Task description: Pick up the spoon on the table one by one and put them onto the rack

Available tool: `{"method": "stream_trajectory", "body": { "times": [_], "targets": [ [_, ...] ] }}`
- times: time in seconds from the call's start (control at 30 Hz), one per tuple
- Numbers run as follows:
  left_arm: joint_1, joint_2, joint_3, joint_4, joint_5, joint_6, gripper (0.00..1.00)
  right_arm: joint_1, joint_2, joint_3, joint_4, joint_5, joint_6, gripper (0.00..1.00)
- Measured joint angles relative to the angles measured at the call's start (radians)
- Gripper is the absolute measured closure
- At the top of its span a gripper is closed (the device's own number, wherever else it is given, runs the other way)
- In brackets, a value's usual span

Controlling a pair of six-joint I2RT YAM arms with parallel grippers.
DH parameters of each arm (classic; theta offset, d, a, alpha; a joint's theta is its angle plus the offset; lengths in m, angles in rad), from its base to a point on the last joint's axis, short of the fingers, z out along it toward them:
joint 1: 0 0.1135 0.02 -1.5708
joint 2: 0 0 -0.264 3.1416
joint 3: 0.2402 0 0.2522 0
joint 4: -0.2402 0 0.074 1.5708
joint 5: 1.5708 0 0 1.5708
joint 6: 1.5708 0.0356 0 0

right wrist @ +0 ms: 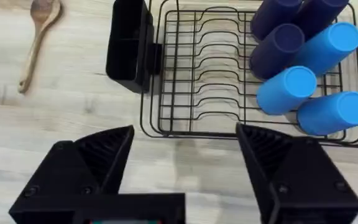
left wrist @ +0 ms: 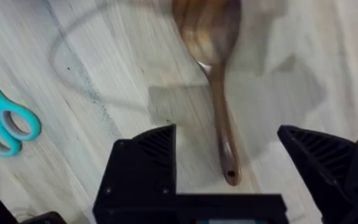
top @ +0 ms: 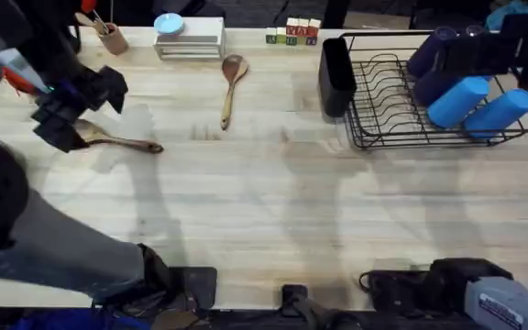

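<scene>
Spoons were seen on the table (top: 264, 202): darker spoon (top: 117, 140) lay at approx. 10 o'clock, lighter spoon (top: 231, 82) at 12 o'clock. Left gripper (left wrist: 229, 168) was held w/ fingers spread, straddling the darker spoon's handle end, no contact made. Teal scissors (left wrist: 5, 118) were noted nearby. Rack (right wrist: 229, 81) was placed at 2 o'clock, blue cups (right wrist: 309, 62) stacked inside. Right gripper (right wrist: 185, 155) was kept spread before the rack, nothing pinched.

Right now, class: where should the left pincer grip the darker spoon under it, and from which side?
Grip the darker spoon on its slim handle, coming straight down from above. It lies flat on the table, the handle running between the left pincer's open fingers, narrower than the bowl.
</scene>
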Motion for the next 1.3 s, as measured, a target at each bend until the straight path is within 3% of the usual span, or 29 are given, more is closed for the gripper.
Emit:
{"method": "stream_trajectory", "body": {
  "times": [0.37,0.67,1.13,1.3],
  "targets": [
    [0.0,0.133,0.0,0.062,0.0,-0.053,0.007,0.0,0.0,0.0,0.0,0.0,0.0,0.009],
    [0.003,0.138,0.0,0.136,0.0,-0.062,0.007,0.0,0.0,0.0,0.0,0.0,0.0,0.009],
    [0.037,0.141,0.001,0.155,0.0,-0.068,0.007,0.0,0.0,0.0,-0.01,0.0,0.0,0.009],
    [0.037,0.197,0.004,0.154,0.003,-0.071,0.002,0.0,0.0,0.0,-0.014,0.0,0.0,0.009]
  ]
}}
